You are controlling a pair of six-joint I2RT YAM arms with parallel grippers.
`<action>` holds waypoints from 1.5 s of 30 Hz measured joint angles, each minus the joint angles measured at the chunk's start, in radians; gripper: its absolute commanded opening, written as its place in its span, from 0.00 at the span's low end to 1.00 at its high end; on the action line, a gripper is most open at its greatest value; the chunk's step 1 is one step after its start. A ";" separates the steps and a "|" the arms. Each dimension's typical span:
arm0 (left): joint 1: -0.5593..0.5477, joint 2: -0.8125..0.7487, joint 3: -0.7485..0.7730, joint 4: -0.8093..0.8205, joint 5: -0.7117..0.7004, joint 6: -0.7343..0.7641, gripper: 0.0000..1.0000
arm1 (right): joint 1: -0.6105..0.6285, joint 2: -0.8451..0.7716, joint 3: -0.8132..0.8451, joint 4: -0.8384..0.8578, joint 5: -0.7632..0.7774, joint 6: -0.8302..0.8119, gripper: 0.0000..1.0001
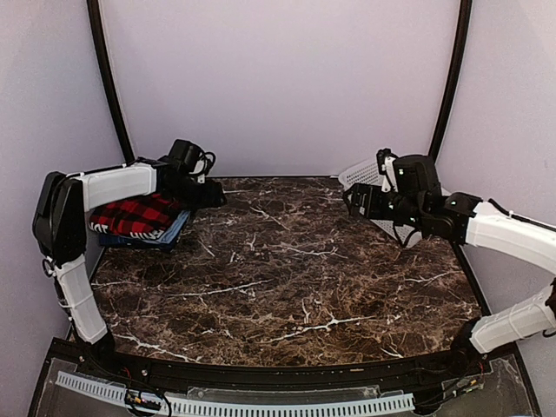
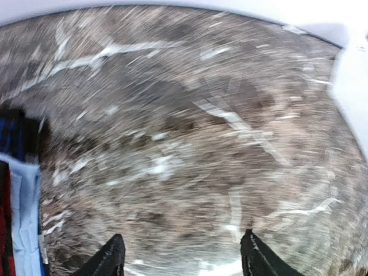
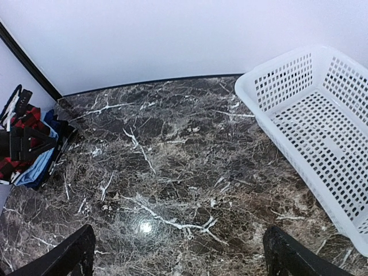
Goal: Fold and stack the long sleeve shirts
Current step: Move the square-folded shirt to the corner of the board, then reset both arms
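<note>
The shirts [image 1: 137, 219] lie in one folded pile at the far left corner of the bench [image 1: 287, 278]. The flannel [image 1: 130, 215] is on top, and a light blue shirt [image 2: 24, 213] and a dark blue shirt [image 2: 14, 135] show at its edges underneath. The pile's longer side seems to run across the bench, roughly along the far edge. The left end effector [image 1: 213, 195] is just beside the pile's right end and slightly above it, pointing away toward the middle of the bench, so the pile lies to its own left and behind. In the smeared left wrist view the cloth only fringes the left border. Its fingers [image 2: 112, 257] stand partly apart with bare bench between them, holding and touching nothing. The right end effector [image 1: 350, 201] hovers well apart from the pile, at the far right beside the white basket [image 3: 322, 115], which looks empty in the right wrist view. Its fingers [image 3: 75, 253] are spread wide over bare bench and hold nothing. The left arm is much the nearer to the pile. Any tidying of it would fall to that arm, which would need to turn back to its left. No loose shirt shows on the bench or in the basket, so the folding and stacking look finished or very nearly so.
</note>
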 measured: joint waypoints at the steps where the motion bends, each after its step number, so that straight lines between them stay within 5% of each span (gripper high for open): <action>1: -0.017 -0.026 0.000 0.008 0.010 0.003 0.74 | 0.000 -0.019 -0.006 0.002 0.006 -0.006 0.98; 6: -0.114 -0.199 -0.025 0.073 0.053 0.006 0.98 | 0.000 -0.128 -0.038 0.009 0.034 -0.040 0.99; 20: -0.117 -0.626 -0.306 0.151 0.018 -0.016 0.99 | -0.001 -0.288 -0.083 0.020 0.121 -0.118 0.99; 45: -0.117 -0.661 -0.351 0.144 -0.025 -0.014 0.99 | -0.001 -0.310 -0.089 -0.028 0.168 -0.119 0.99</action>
